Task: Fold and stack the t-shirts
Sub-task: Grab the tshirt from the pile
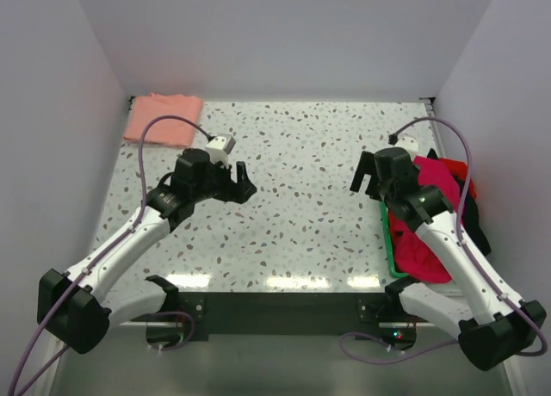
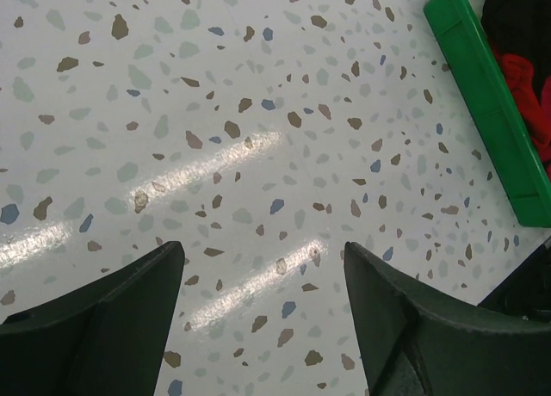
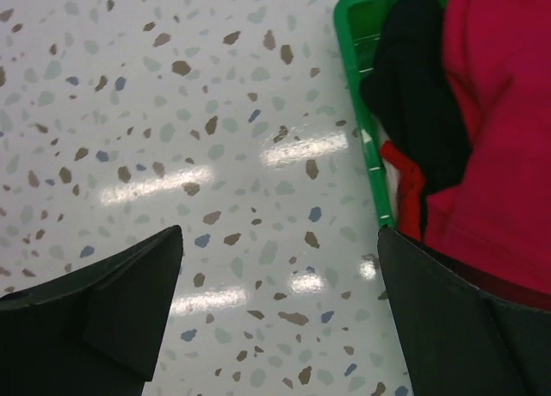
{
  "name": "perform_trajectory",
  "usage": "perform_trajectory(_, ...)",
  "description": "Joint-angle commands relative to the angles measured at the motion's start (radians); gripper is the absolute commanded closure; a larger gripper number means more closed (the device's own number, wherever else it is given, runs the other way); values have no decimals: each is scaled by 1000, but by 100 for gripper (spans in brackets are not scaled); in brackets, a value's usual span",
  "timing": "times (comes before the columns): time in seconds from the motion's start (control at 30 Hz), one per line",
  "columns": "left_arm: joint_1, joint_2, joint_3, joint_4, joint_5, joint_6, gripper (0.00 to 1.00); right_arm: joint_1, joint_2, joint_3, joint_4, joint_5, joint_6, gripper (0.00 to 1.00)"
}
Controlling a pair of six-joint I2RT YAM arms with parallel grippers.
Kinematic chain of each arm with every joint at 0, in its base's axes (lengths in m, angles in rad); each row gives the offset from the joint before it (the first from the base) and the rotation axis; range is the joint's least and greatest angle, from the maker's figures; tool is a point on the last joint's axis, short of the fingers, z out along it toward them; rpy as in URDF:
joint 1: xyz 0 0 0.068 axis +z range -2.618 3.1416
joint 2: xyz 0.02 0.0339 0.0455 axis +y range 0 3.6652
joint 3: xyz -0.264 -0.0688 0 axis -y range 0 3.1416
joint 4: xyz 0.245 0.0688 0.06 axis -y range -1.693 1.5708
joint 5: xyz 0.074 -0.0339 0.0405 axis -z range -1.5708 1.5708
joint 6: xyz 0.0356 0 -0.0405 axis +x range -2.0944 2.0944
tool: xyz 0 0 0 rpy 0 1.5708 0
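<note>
Left hand point(image 1: 244, 182) and right hand point(image 1: 362, 177) hover open and empty over the worktop point(image 1: 310, 146), with the salmon-pink t-shirt point(image 1: 164, 119) apparently folded far-left and the crimson t-shirt point(image 1: 420, 251) heaped in the green tray point(image 1: 388, 241), unfolded and unstacked.

Bright, even overhead light leaves streaky glare on the speckled table point(image 2: 215, 77); all views sharp, shadows soft.

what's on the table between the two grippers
Nothing. Only bare speckled tabletop lies between the left gripper and the right gripper, as the top view shows.
</note>
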State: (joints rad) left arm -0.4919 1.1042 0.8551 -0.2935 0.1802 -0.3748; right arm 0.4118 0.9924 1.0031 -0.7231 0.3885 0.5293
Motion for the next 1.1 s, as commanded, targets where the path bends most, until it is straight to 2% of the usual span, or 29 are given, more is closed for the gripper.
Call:
perform_trajectory(0.0,6,2,-4,47,22,-3,20,-13,53,101,-117,251,21,1)
perform_trajectory(0.1,6,-1,-7,48,24,-3,20,-83,98,140,-150,334,12,1)
perform_trajectory(0.17,6,-3,-7,48,30,-3,20,-183,109,140,-122,273,2,1)
perform_trajectory(0.27,6,-3,-7,50,39,-3,20,-247,143,137,-87,267,15,1)
perform_trajectory(0.4,6,-3,-10,51,53,-4,20,-292,210,155,-76,259,52,1)
perform_trajectory(0.7,6,5,-10,54,67,-6,20,-338,256,115,-12,317,87,8)
perform_trajectory(0.87,6,14,-10,54,67,-9,20,-369,276,65,22,297,95,19)
perform_trajectory(0.97,6,20,-11,56,71,-9,20,-370,279,58,19,294,113,35)
perform_trajectory(1.0,7,25,-10,56,73,-10,20,-370,269,57,19,291,115,45)
perform_trajectory(1.07,7,28,-11,57,77,-10,20,-372,253,55,19,288,116,58)
